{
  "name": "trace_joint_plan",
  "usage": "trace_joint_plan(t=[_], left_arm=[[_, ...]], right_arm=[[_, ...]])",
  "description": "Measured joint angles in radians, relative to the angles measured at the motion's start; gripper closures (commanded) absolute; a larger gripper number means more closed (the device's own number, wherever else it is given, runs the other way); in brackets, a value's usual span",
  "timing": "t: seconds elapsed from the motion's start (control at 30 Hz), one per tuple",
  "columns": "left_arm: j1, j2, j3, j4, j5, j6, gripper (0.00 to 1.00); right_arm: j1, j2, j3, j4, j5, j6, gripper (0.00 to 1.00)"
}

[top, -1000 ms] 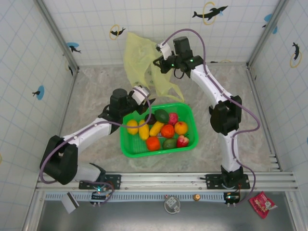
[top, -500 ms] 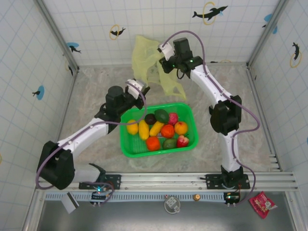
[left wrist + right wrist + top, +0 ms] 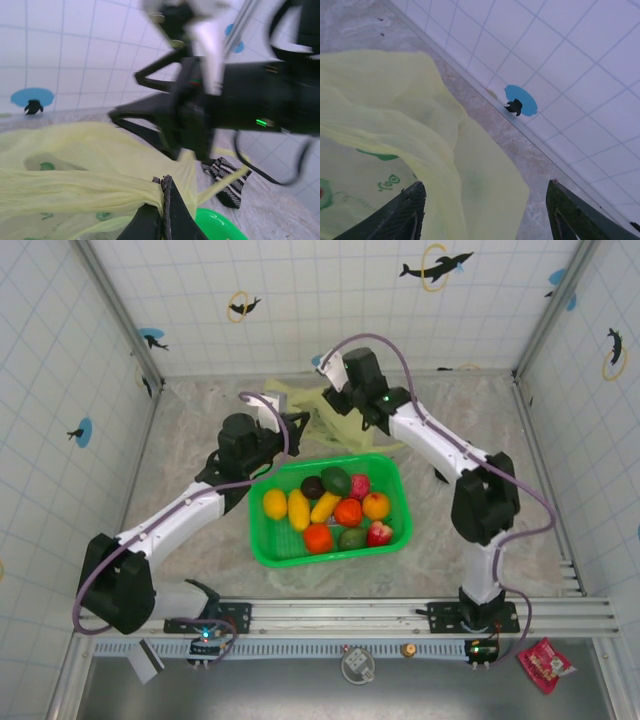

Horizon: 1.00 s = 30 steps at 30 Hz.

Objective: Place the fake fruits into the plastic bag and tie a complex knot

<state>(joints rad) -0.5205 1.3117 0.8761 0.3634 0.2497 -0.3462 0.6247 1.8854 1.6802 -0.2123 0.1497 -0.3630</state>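
Observation:
The plastic bag (image 3: 318, 416) hangs from my left gripper just behind the green basket (image 3: 265, 550). Its pale yellow film (image 3: 75, 150) carries green print. My left gripper (image 3: 293, 421) is shut on a bunched fold of that film (image 3: 163, 183), pulled taut to the left. My right gripper (image 3: 336, 400) hovers over the bag with its jaws wide open (image 3: 485, 210) and nothing between them; film (image 3: 395, 125) spreads under it. The fake fruits (image 3: 335, 508), yellow, orange, red, green and dark, sit in the basket.
A black-and-white striped cloth (image 3: 227, 181) lies on the table right of the bag, near the basket rim (image 3: 220, 227). Tiled walls close in the back and both sides. The right arm's black gripper body (image 3: 200, 115) hangs close in front of my left wrist.
The right gripper held the bag up high, then came down and opened, letting it go. The left gripper shut on the bag's film and moved back. The bag stayed hanging from the left gripper.

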Motion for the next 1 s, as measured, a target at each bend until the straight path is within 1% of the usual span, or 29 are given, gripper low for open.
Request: trace_joint_plan(t=[0.07,0.13,0.2,0.23,0.33,0.4,0.43,0.5,0.57,0.63,0.77,0.83,0.9,0.97,1.0], left_arm=[[0.009,0.000,0.000,-0.013,-0.001,-0.037,1.00],[0.023,0.000,0.000,-0.026,0.000,-0.076,1.00],[0.031,0.000,0.002,-0.037,0.001,-0.101,1.00],[0.035,0.000,0.004,-0.046,0.002,-0.109,1.00],[0.037,0.000,0.011,-0.068,0.008,-0.126,1.00],[0.037,-0.001,0.011,-0.078,0.011,-0.127,1.00],[0.037,-0.002,0.011,-0.082,0.012,-0.127,1.00],[0.037,-0.005,0.011,-0.089,0.016,-0.126,1.00],[0.037,-0.009,0.011,-0.094,0.023,-0.123,1.00],[0.038,-0.014,0.011,-0.101,0.031,-0.116,1.00],[0.042,-0.024,0.011,-0.124,0.062,-0.086,1.00],[0.045,-0.027,0.011,-0.131,0.085,-0.071,1.00],[0.050,-0.032,0.011,-0.138,0.112,-0.060,1.00],[0.050,-0.040,0.012,-0.148,0.148,-0.048,1.00],[0.050,-0.045,0.013,-0.155,0.165,-0.043,1.00]], right_arm=[[0.017,-0.095,-0.126,0.072,0.006,0.037,0.39],[0.026,-0.191,-0.243,0.147,0.013,0.110,0.43],[0.023,-0.262,-0.312,0.188,0.010,0.190,0.52],[0.017,-0.293,-0.338,0.206,0.006,0.230,0.59],[0.002,-0.354,-0.381,0.217,-0.032,0.325,0.81],[-0.006,-0.359,-0.381,0.211,-0.058,0.370,0.91],[-0.009,-0.357,-0.381,0.201,-0.076,0.391,0.94],[-0.010,-0.341,-0.381,0.177,-0.108,0.426,0.96],[-0.011,-0.298,-0.369,0.145,-0.159,0.464,0.98],[-0.011,-0.222,-0.329,0.109,-0.209,0.496,0.99],[-0.013,-0.005,-0.179,0.043,-0.293,0.544,1.00],[-0.014,0.099,-0.087,0.016,-0.320,0.568,1.00],[-0.018,0.210,0.046,-0.034,-0.333,0.591,1.00],[-0.022,0.322,0.213,-0.079,-0.301,0.601,1.00],[-0.024,0.378,0.306,-0.100,-0.259,0.602,1.00]])
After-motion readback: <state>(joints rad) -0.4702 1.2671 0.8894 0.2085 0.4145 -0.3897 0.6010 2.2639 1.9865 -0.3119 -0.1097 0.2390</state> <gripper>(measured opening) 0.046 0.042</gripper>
